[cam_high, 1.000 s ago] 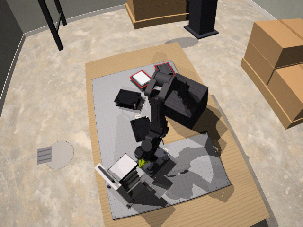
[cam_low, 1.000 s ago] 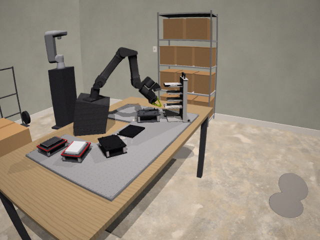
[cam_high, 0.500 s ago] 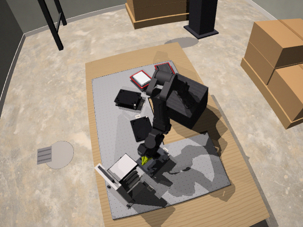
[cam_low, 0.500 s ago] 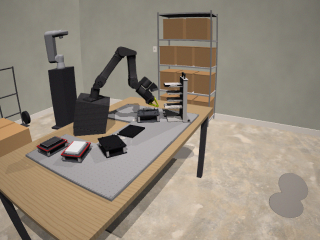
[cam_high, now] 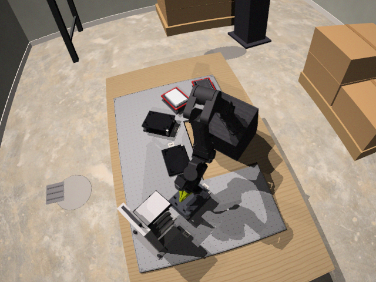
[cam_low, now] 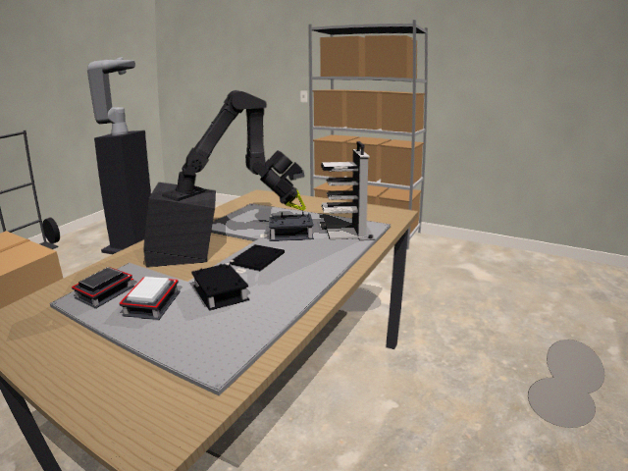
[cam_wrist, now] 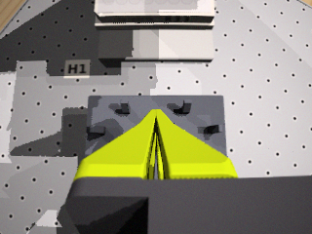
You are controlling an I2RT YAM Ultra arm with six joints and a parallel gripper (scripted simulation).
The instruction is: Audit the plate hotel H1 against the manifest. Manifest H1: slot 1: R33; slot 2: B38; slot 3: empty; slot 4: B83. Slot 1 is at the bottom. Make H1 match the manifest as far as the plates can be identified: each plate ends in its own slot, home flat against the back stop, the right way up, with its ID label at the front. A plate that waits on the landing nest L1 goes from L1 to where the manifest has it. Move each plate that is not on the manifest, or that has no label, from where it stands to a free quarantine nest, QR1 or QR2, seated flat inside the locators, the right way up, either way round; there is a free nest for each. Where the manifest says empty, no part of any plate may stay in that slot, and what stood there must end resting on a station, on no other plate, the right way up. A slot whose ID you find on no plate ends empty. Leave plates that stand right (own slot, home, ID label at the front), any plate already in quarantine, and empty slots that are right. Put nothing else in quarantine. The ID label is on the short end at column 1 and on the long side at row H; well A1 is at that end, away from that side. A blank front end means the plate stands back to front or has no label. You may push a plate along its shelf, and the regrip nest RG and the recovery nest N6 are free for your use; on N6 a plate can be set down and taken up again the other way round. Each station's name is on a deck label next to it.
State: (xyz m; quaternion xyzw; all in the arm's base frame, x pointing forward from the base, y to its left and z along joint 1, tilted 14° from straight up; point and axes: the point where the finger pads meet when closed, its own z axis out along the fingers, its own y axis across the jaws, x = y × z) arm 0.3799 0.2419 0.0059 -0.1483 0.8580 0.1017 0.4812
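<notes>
1. The tool (cam_wrist: 157,114) has its yellow fingers pressed together with nothing between them. It hangs over an unoccupied dark nest (cam_wrist: 104,146), whose locators show bare in the wrist view.
2. The plate hotel H1 (cam_low: 363,192) stands at 12 o'clock from the tool in the wrist view, just beyond the H1 deck label (cam_wrist: 77,68). A white plate (cam_wrist: 154,11) sits low at its front.
3. In the exterior view the hotel's shelves appear to carry plates at several levels. Their IDs are too small to read, so which ones match the manifest cannot be told.
4. At 12 o'clock on the tabletop (cam_high: 133,76) in the top view, the two red-rimmed nests are both occupied: one by a white plate (cam_high: 175,97), the other by a dark plate (cam_high: 204,83). If these are the quarantine nests, that part looks finished.
5. Still to confirm: that slot 3 is bare, and that each remaining plate sits home with its label forward.
6. With pressed-together fingers, the tool seems set for pushing a plate, not lifting.
</notes>
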